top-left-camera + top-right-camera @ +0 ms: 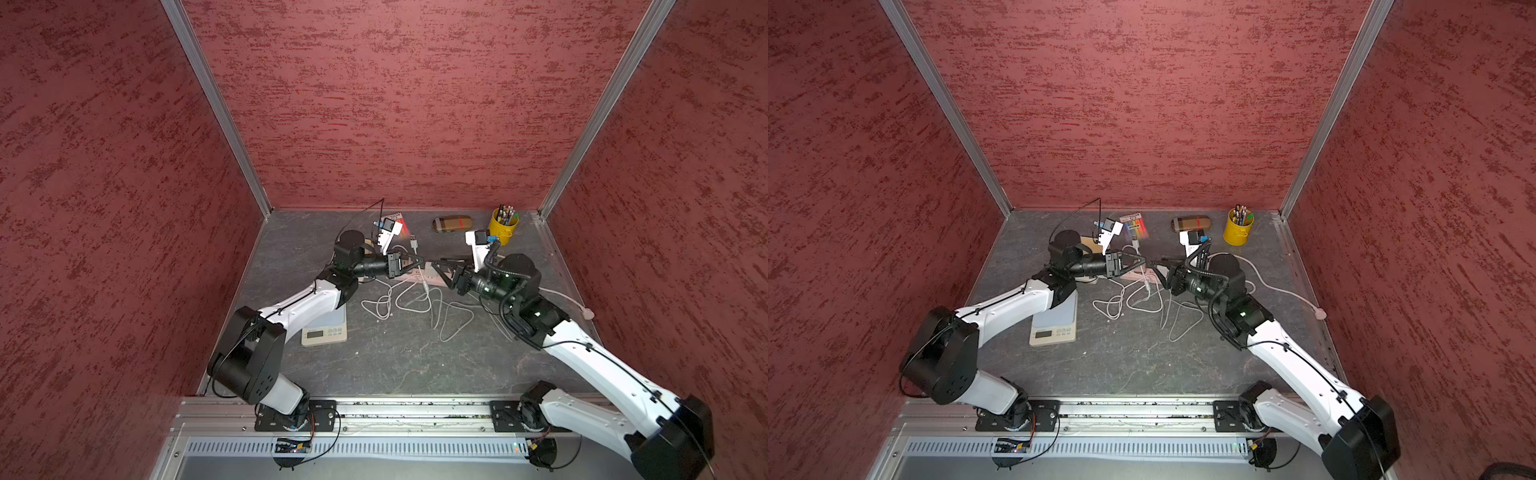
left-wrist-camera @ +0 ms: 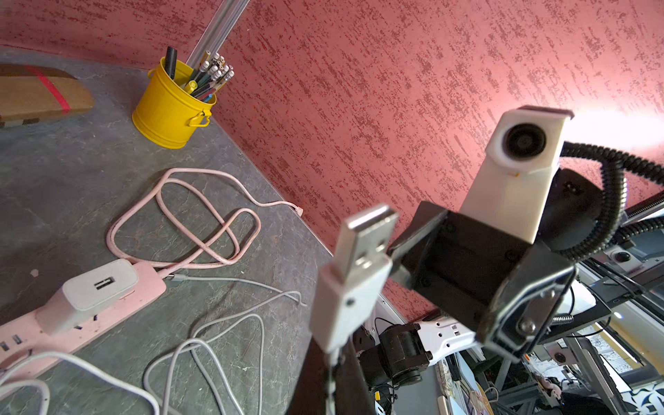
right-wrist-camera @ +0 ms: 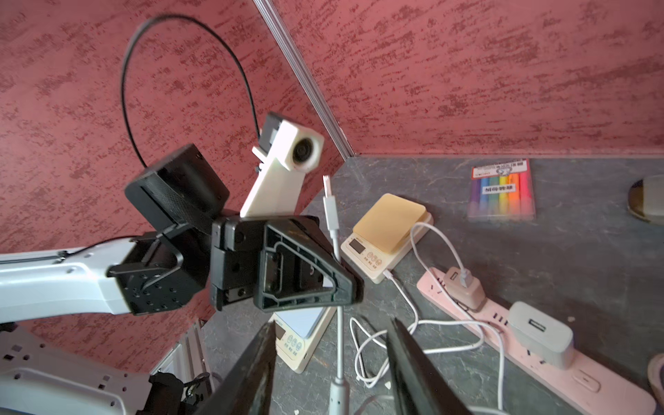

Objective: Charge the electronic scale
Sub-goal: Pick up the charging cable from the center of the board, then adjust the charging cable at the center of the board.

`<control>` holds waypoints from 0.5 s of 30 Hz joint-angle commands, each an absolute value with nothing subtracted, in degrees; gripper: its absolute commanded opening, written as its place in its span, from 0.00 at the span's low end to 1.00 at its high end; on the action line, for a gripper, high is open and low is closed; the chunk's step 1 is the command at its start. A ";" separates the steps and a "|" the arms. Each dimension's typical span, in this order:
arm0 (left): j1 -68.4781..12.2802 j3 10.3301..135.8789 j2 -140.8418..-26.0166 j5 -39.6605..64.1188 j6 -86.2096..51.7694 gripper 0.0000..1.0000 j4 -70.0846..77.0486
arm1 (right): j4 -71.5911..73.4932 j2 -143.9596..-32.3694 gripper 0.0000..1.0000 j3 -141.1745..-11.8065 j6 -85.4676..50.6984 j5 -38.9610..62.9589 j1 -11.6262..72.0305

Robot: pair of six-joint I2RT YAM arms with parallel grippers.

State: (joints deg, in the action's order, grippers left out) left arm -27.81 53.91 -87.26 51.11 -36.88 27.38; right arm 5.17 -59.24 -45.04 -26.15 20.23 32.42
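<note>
Left gripper (image 3: pixel 350 287) clamped cable (image 3: pixel 339 343) just under USB plug (image 3: pixel 330 215); plug's long axis stood near upright, metal end up. Right gripper (image 3: pixel 332 323) jaws were apart, still short of cable.

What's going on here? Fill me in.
The left gripper is shut on a white cable just below its USB plug, lifted off the table. The right gripper is open, its jaws still short of the same cable. The grey charger on the pink power strip has an empty port.
</note>
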 commanded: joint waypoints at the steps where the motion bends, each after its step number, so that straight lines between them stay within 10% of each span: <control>1: -27.63 55.02 -85.98 49.50 -37.62 0.00 25.60 | 4.51 -61.40 0.53 -44.12 -26.45 18.85 34.20; 11: -28.41 54.67 -82.97 46.45 -36.74 0.00 22.38 | 9.34 -73.47 0.47 -48.51 -25.76 25.71 36.21; 15: -28.32 54.86 -82.72 47.69 -36.61 0.00 22.56 | 9.44 -76.31 0.12 -50.37 -25.41 25.50 36.65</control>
State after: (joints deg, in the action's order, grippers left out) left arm -28.25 53.91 -83.92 47.09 -37.47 22.70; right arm 6.98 -76.03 -48.01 -25.78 24.93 36.21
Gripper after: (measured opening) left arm 0.068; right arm 0.168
